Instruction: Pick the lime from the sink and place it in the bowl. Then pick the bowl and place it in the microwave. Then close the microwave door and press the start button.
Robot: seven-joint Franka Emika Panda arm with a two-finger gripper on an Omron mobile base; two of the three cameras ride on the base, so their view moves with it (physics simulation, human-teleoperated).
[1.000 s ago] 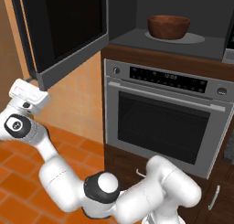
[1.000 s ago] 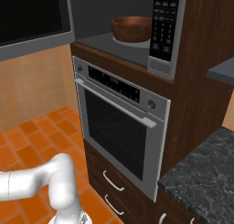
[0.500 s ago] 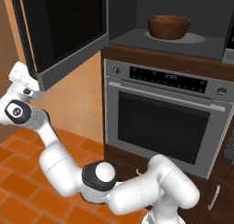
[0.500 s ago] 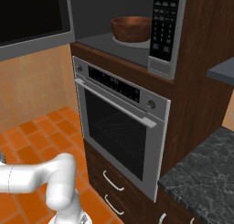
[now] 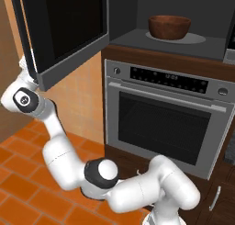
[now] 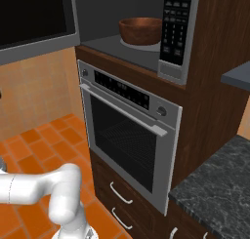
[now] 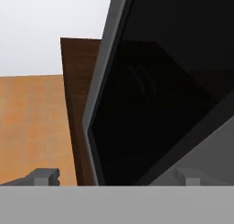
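Bowl (image 5: 169, 26) sits inside the microwave (image 5: 183, 40), resting on the pale turntable (image 5: 198, 37), so the carrying part looks done and the door is the job in hand. The lime can't be made out from these angles; presumably it lies down inside the bowl. Left of the microwave cavity, the microwave door (image 5: 64, 31) hangs swung wide open, its dark glass facing into the room. The arm reaches up to the left of the cavity, wrist tucked at the door's lower outer corner, and the gripper (image 7: 119, 176) sits behind that grey edge with fingers spread to their widest, holding nothing. That placement makes sense: a push at the outer edge, far from the hinge, should swing the panel shut easily. Below the microwave, the oven (image 5: 165, 118) stays closed. Right of the cavity, the button strip (image 6: 175, 33) waits for the start press afterwards.
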